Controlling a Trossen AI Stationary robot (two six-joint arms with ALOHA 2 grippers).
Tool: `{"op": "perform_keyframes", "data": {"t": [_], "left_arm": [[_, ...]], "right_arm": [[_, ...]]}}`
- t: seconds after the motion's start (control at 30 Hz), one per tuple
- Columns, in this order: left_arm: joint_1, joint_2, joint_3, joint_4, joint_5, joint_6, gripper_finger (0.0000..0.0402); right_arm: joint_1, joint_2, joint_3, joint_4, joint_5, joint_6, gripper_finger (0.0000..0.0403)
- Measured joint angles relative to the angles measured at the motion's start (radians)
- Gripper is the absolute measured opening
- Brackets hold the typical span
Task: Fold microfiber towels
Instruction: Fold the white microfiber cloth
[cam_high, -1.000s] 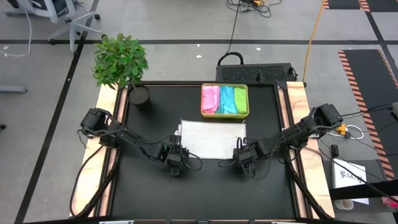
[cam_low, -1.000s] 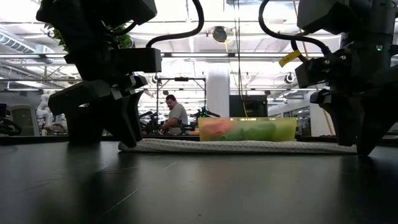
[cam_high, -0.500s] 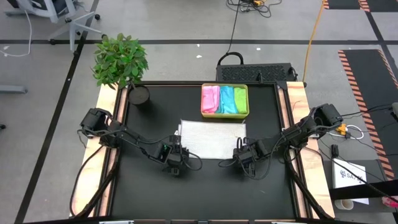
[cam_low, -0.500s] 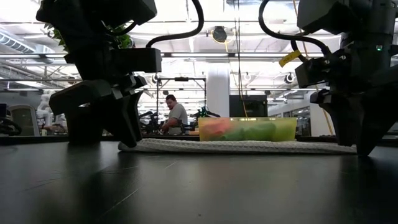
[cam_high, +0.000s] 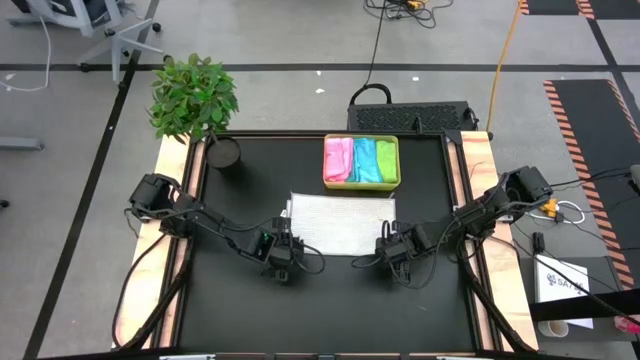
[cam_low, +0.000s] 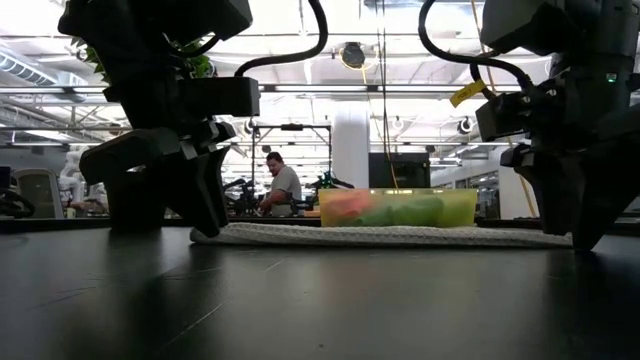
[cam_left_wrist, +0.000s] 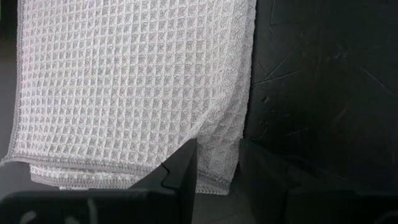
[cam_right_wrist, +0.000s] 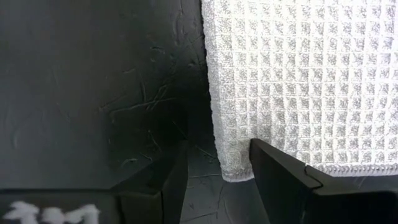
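Observation:
A white waffle-weave microfiber towel (cam_high: 340, 222) lies flat at the table's middle, in two layers at its near edge (cam_left_wrist: 124, 171). My left gripper (cam_left_wrist: 217, 177) stands open at the towel's near left corner, one finger over the cloth and one beyond its near edge. My right gripper (cam_right_wrist: 217, 168) stands open the same way at the near right corner. Both point steeply down, their tips low at the table (cam_low: 212, 225). Pink (cam_high: 338, 160), light blue (cam_high: 364, 160) and lime green (cam_high: 386, 162) towels lie folded in the yellow-green tray (cam_high: 361, 137). My left gripper has the towel's near left corner (cam_left_wrist: 219, 163) between its open fingers, which come from above; whether they touch the cloth I cannot tell. My right gripper has the near right corner (cam_right_wrist: 231, 163) between its open fingers in the same way; touch cannot be told.
The tray stands just beyond the white towel's far edge. A potted plant (cam_high: 193, 95) and a dark round pot (cam_high: 226, 153) are at the far left corner. Bare black table (cam_high: 330, 310) lies on the near side. A person (cam_low: 283, 188) sits in the room behind.

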Motion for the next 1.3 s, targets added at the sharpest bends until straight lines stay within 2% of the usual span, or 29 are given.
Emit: {"op": "perform_keyframes", "data": {"t": [0.13,0.3,0.5,1.03,1.17,1.3], "left_arm": [[0.0,0.0,0.0,0.0,0.0,0.0,0.0122],[0.0,0.0,0.0,0.003,0.051,-0.028,0.0122],[-0.004,0.0,0.0,0.004,0.023,-0.045,0.0122],[0.0,-0.002,-0.055,0.061,0.03,-0.127,0.0122],[-0.001,-0.002,-0.055,0.056,0.02,-0.142,0.011],[-0.002,-0.001,-0.056,0.058,0.025,-0.143,0.0057]], "right_arm": [[0.0,0.0,-0.005,0.004,0.0,0.012,0.0167],[0.0,0.001,-0.007,0.007,0.002,0.013,0.0162],[0.0,0.001,-0.008,0.013,0.003,0.013,0.0145],[0.004,0.002,-0.009,0.024,0.042,0.013,0.0141],[0.004,0.002,-0.009,0.028,0.049,0.038,0.0111],[0.003,0.003,-0.009,0.037,0.055,0.04,0.005]]}}
